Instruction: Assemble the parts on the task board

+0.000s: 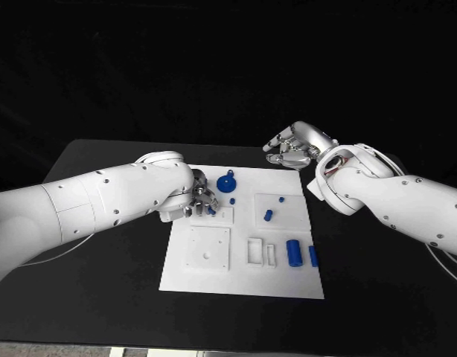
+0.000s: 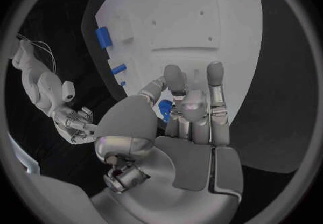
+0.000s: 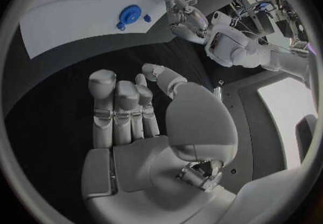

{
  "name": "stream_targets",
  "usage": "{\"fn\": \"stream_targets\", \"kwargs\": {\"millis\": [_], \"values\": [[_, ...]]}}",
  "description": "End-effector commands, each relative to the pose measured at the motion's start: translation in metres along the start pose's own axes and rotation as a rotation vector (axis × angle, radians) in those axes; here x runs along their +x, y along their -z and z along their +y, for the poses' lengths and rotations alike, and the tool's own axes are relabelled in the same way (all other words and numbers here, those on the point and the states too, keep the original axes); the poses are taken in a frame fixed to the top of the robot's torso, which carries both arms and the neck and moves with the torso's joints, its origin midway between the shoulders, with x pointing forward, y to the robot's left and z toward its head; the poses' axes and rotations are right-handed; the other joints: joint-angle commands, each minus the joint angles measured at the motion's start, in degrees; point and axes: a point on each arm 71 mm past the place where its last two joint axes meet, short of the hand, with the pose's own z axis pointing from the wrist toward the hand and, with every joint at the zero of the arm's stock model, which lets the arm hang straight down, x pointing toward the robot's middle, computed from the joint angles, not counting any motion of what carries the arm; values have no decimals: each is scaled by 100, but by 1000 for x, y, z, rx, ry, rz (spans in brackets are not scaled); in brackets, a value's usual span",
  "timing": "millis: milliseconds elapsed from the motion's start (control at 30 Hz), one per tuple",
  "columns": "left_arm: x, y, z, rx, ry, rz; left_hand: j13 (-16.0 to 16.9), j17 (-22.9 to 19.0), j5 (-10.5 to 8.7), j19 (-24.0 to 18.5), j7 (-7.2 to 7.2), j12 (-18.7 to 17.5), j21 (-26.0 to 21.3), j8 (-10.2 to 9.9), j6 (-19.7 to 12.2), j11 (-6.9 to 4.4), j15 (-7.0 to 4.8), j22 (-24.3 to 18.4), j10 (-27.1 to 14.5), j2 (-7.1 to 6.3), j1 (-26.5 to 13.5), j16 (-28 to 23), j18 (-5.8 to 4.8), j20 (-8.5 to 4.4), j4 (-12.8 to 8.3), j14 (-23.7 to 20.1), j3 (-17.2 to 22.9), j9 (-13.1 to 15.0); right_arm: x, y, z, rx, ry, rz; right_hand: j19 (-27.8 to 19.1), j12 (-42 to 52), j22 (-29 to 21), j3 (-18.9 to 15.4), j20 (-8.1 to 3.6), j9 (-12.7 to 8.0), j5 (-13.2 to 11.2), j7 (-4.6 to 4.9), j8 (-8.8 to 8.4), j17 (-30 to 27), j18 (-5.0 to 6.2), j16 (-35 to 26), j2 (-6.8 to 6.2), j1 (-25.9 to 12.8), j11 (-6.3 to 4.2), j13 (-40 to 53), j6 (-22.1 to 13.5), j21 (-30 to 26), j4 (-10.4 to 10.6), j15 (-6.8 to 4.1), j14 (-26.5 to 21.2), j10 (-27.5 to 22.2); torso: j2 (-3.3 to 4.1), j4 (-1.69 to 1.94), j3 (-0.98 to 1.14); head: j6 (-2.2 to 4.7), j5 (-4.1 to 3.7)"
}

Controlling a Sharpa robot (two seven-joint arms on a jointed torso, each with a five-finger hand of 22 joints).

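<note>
Left robot hand (image 1: 199, 199) pinching a small blue part (image 2: 164, 110) over the task board's (image 1: 240, 279) far-left area.
Its axis is unclear; a round blue part (image 1: 228, 183) is lying just beside. The right robot hand (image 1: 293, 151) is hovering empty, fingers loosely curled, beyond the board's far-right corner above the counter (image 1: 121, 297).

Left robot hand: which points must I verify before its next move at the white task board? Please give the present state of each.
1. Small blue part pinched in left robot hand: ok.
2. Left robot hand above flat white task board: ok.
3. Right robot hand holds nothing, beyond the board's far edge: ok.
4. Blue cylinder lies apart from both hands: ok.
5. What lies under the left fingers: cannot tell, hidden.
</note>
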Motion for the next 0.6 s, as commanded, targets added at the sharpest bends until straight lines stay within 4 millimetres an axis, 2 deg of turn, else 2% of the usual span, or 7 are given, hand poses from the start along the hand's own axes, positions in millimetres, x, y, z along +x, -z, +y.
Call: {"fn": "stream_targets", "kwargs": {"millis": [33,600], "values": [[0,-1,-1,10,-1,-21,6,-6,12,20,-780,36,2,24,1567,-85,-4,111,242,86,113,2,75,41,17,48,28,3376,1,0,1,-8,3,11,156,-19,461,9,-20,-5,32,28,-10,7,93,-31,1,-50,-5,-5,-6,-2,-30,-4,-25,-43,3,-3,-2,-4,-18],[7,0,-3,13,-30,-6,7,-11,-2,20,-780,34,-6,22,1564,-84,-3,111,241,83,123,-11,80,47,25,52,25,3375,3,1,1,-9,1,17,154,-16,460,11,-20,-5,43,27,-10,5,93,-35,5,-54,-6,-3,-3,-2,-36,-4,-24,-40,-4,2,-1,-44,-27]]}}
